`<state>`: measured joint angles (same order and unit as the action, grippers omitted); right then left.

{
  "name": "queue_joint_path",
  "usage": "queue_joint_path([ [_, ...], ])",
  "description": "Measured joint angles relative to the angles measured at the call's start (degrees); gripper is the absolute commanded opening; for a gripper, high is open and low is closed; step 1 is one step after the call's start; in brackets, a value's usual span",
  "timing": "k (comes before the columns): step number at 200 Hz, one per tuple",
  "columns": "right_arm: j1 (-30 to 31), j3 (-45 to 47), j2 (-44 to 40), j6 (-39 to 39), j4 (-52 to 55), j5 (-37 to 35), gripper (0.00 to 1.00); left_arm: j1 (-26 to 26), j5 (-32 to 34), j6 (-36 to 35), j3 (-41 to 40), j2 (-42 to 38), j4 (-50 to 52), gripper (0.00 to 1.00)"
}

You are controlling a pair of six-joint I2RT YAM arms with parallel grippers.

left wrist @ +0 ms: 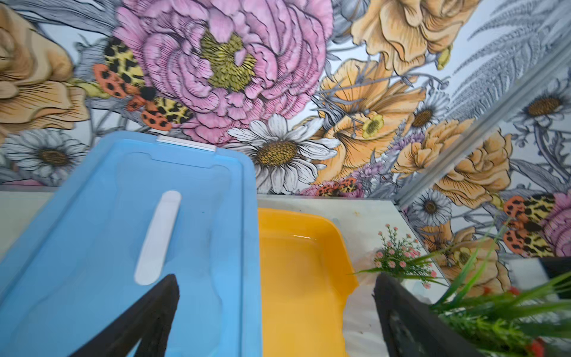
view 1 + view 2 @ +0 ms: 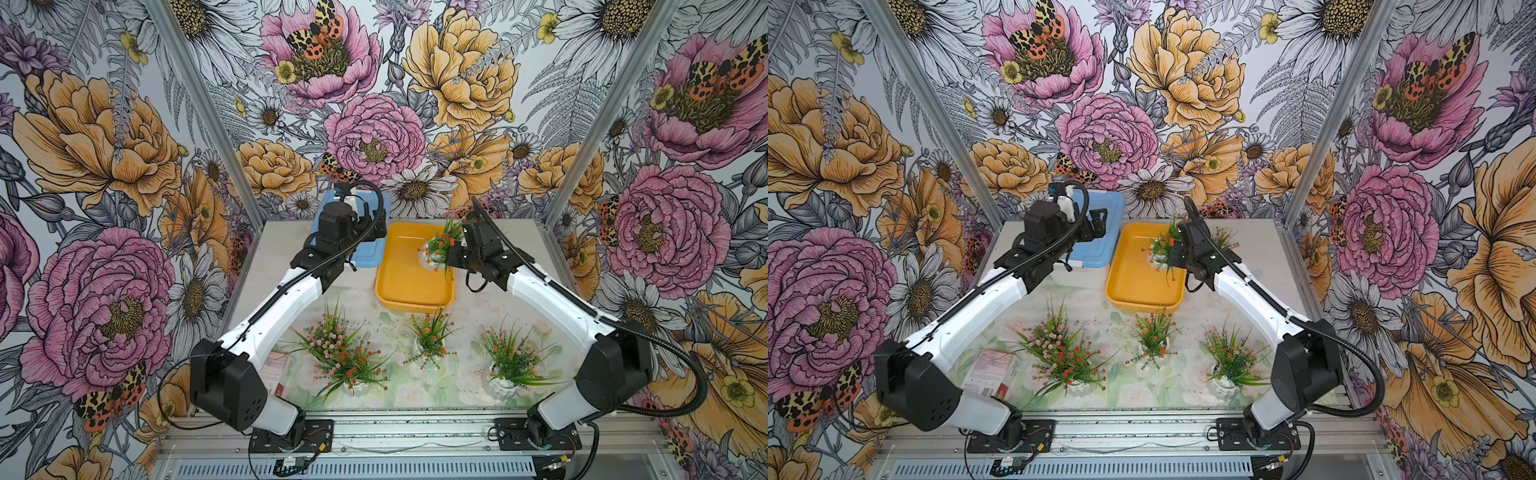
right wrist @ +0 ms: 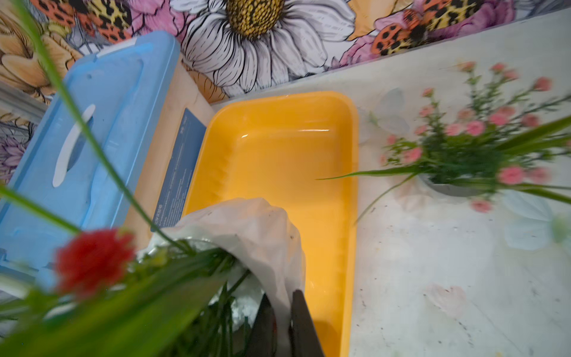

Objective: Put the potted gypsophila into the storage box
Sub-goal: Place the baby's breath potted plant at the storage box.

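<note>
**Holding a potted gypsophila over the yellow storage box**

The right arm's fingers [image 3: 301, 318] are pinched tight on the rim of a white pot, with the pot wall caught between them. That potted gypsophila [image 2: 434, 255], the one with orange-red blooms, hangs tilted in their grip. In both top views it sits inside the outline of the storage box [image 2: 415, 305], towards its far right side. From the right wrist view the pot [image 3: 256, 235] looks raised above the yellow floor [image 3: 278, 154], but I cannot tell whether its base touches.

The left arm's fingers [image 1: 154, 315] stand wide apart and grip nothing. They hover over the blue lid [image 1: 123, 216] of a translucent box [image 2: 1100, 249], which stands just beside the storage box [image 2: 1142, 301] on its left, against the back wall.

Nearer the front of the desk [image 2: 519, 237], well clear of the storage box, more potted sprays stand in a row. A pink-and-orange clump [image 2: 338, 357] is on the left, an orange one [image 2: 430, 336] in the middle just in front of the box's near rim, and a mixed one [image 2: 509, 361] on the right. One more pink-flowered pot [image 3: 463, 154] stands on the desk just to the right of the storage box, partly hidden by the right arm [image 2: 540, 291] in the top views.
</note>
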<state>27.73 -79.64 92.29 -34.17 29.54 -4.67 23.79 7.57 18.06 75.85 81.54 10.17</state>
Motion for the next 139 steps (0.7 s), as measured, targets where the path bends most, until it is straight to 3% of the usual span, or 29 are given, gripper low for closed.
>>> queue_joint_path([
  [53, 6.25, -7.89, 12.24, 0.42, -0.22, 0.87, 0.00, -2.95, 3.15, 0.17, -7.04, -9.86, -0.02, 0.99],
  [139, 9.31, -8.68, 19.41, -0.46, -0.17, 1.44, 0.00, -4.59, 4.72, 0.87, -15.26, -21.24, 1.57, 0.99],
])
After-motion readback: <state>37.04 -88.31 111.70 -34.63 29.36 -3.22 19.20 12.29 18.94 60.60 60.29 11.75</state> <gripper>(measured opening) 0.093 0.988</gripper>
